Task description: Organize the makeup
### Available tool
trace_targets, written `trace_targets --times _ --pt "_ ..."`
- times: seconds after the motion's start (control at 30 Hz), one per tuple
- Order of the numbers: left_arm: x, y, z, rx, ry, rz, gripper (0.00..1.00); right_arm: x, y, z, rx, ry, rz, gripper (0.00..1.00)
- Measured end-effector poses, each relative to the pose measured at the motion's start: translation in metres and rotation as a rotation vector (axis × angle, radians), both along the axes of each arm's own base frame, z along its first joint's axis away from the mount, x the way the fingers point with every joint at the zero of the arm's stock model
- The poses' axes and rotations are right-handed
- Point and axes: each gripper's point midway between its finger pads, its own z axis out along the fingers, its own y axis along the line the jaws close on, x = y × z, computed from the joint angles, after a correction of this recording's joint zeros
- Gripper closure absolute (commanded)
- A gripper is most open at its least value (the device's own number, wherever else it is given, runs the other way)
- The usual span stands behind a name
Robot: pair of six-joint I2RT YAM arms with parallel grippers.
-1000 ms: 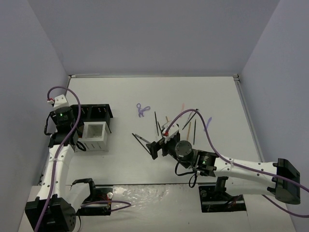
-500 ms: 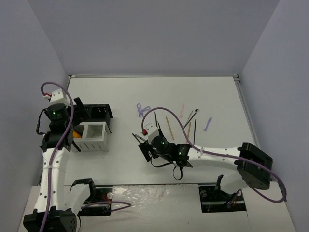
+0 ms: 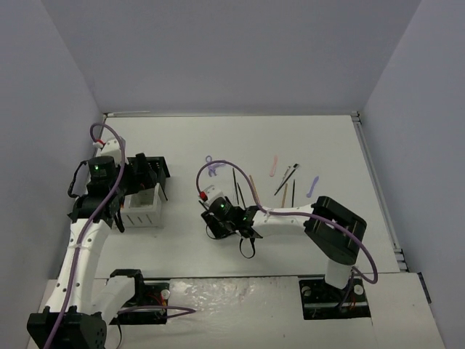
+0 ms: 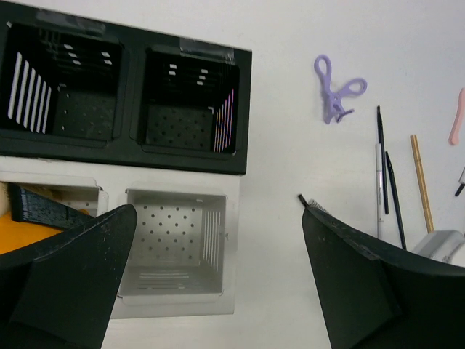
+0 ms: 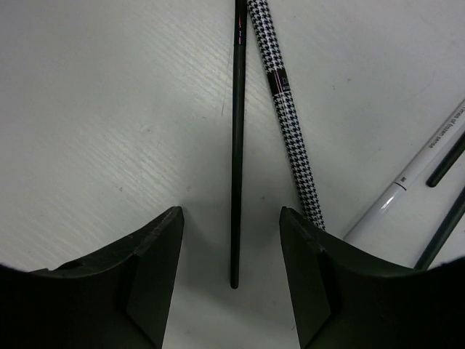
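My right gripper [image 5: 231, 218] is low over the table, open, with a thin black pencil [image 5: 236, 145] lying between its fingers and a gap on each side. A houndstooth-patterned pencil [image 5: 287, 109] and a white pen [image 5: 414, 182] lie just to its right. In the top view this gripper [image 3: 211, 219] is in front of the purple scissor-like tool [image 3: 213, 166] and left of the tan stick [image 3: 253, 185], pink stick [image 3: 273, 167] and lilac tool [image 3: 312, 186]. My left gripper [image 4: 218, 218] hangs wide open and empty above the organizer [image 3: 142, 198]. An orange item [image 4: 22, 236] lies in its left white compartment.
The organizer has two black compartments [image 4: 192, 102] at the back and white ones [image 4: 174, 247] in front. It stands at the table's left, close to the left wall. The purple tool [image 4: 334, 94] and black pencils [image 4: 379, 131] lie to its right.
My right gripper has swung left and come down around the thin black pencil, its jaws narrowing. My left gripper has opened wide and moved right, above the organizer.
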Motion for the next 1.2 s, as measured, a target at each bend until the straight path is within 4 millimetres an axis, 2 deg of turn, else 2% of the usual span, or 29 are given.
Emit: trace_targets --times 0.17,0.37,0.43,0.47,0.53,0.73,0.83,0.9,0.97,1.1,1.2 --pt "-0.004 -0.005 -0.008 -0.005 0.025 -0.023 0.03 0.009 0.012 -0.002 0.002 0.001 -0.004 0.59" --pt "-0.006 -0.006 -0.005 -0.006 0.015 -0.026 0.03 0.026 0.022 -0.002 0.021 -0.011 -0.027 0.75" --pt "-0.006 -0.007 -0.003 -0.009 0.008 -0.03 0.03 0.029 0.024 -0.002 0.024 -0.014 -0.031 0.84" --pt "-0.007 -0.007 -0.002 -0.011 0.005 -0.033 0.03 0.03 0.024 -0.003 0.025 -0.015 -0.03 0.94" --pt "-0.007 -0.008 -0.001 -0.014 0.003 -0.039 0.03 0.03 0.025 -0.003 0.029 -0.016 -0.03 0.99" --pt "-0.012 -0.02 -0.001 -0.031 0.011 -0.086 0.03 0.029 0.026 0.0 0.029 -0.023 -0.012 1.0" --pt "-0.019 -0.029 0.002 -0.053 0.03 -0.116 0.03 0.02 0.024 0.009 0.029 -0.03 0.011 1.0" --pt "-0.022 -0.035 0.01 -0.072 0.032 -0.136 0.03 0.012 0.025 0.026 0.056 -0.048 0.032 1.0" --pt "-0.025 -0.042 0.021 -0.102 0.023 -0.151 0.03 0.004 0.029 0.054 0.112 -0.082 0.054 1.0" --pt "-0.031 -0.06 0.044 -0.178 -0.008 -0.19 0.03 -0.003 0.038 0.127 0.29 -0.178 0.093 1.0" --pt "-0.036 -0.079 0.056 -0.233 -0.017 -0.231 0.03 -0.004 0.036 0.175 0.417 -0.253 0.097 1.0"
